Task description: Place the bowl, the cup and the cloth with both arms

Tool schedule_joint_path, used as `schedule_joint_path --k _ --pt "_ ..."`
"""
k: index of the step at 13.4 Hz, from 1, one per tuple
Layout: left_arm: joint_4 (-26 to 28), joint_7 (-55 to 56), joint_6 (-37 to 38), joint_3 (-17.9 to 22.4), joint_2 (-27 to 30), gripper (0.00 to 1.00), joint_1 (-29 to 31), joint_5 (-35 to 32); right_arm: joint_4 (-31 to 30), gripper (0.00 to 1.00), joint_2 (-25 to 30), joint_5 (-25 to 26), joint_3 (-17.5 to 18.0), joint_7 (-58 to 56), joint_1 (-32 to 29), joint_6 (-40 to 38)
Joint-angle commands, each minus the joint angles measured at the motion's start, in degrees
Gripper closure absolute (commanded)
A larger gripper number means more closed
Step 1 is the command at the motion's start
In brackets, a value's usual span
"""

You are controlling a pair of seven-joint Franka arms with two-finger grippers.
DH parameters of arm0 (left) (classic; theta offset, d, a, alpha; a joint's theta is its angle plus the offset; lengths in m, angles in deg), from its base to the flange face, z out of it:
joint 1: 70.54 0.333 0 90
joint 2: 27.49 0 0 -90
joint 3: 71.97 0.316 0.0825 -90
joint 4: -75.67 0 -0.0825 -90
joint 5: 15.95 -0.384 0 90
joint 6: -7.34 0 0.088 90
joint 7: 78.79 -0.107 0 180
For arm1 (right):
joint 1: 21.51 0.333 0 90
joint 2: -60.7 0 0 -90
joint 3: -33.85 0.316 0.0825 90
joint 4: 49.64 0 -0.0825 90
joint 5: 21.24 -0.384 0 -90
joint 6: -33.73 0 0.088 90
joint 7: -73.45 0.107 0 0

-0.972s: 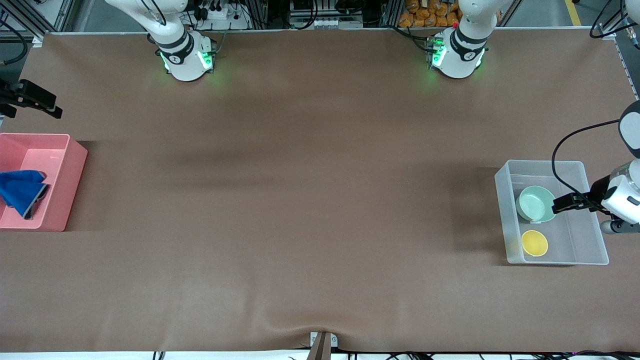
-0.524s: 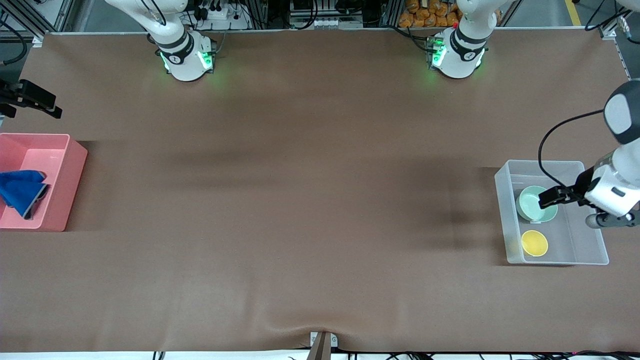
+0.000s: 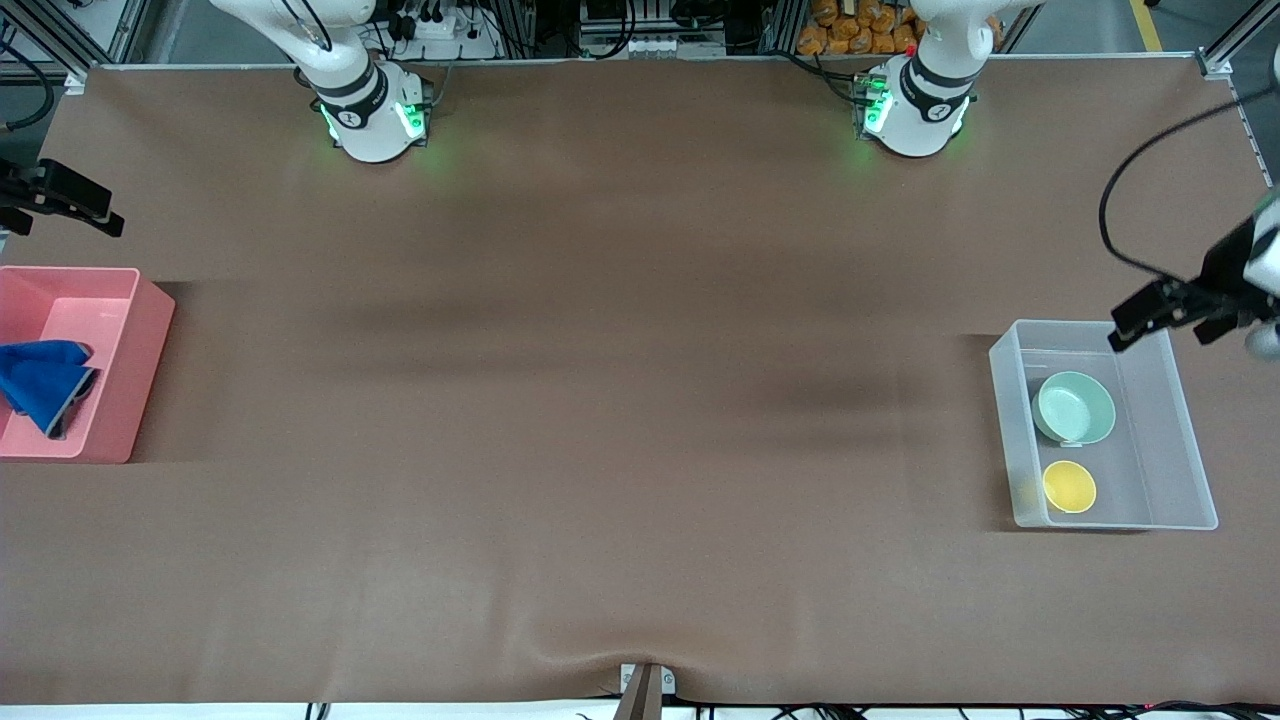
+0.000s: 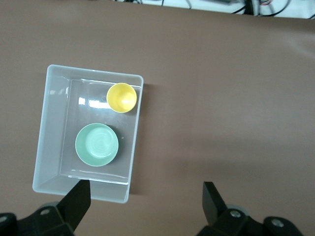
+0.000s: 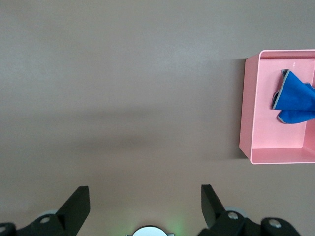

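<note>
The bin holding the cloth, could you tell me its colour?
Pink bin, seen best in the right wrist view.

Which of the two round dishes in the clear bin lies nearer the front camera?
The yellow cup. It sits lower in the front view than the wider mint-green bowl, both inside the clear bin.

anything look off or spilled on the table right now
Nothing stands out. The bowl and cup sit upright in the clear bin; the cloth lies crumpled in the pink bin. Nothing is spilled or tipped.
</note>
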Motion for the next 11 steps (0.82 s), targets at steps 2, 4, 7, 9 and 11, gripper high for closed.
schedule_joint_path --k 2,4,7,9,11 --pt "0.97 -0.18 2.9 3.58 5.68 0.0 -3.37 1.73 0.52 0.0 -0.17 -0.58 -0.63 0.89 0.73 -0.59" --pt "0.88 -0.26 2.9 3.58 5.34 0.0 -3.89 1.38 0.52 0.0 -0.17 -0.58 -0.63 0.89 0.73 -0.68" --pt "0.53 -0.53 2.81 5.41 3.49 0.0 -6.61 1.72 0.52 0.0 -0.17 -0.67 -0.63 0.89 0.82 -0.33" --pt "-0.17 -0.18 2.81 6.04 3.31 0.0 -7.41 1.9 0.61 0.0 -0.17 -0.58 -0.63 0.89 0.91 -0.07" --pt "-0.26 0.26 2.9 6.04 2.7 0.0 -7.41 1.55 0.61 0.0 -0.25 -0.67 -0.54 0.89 0.91 -0.15"
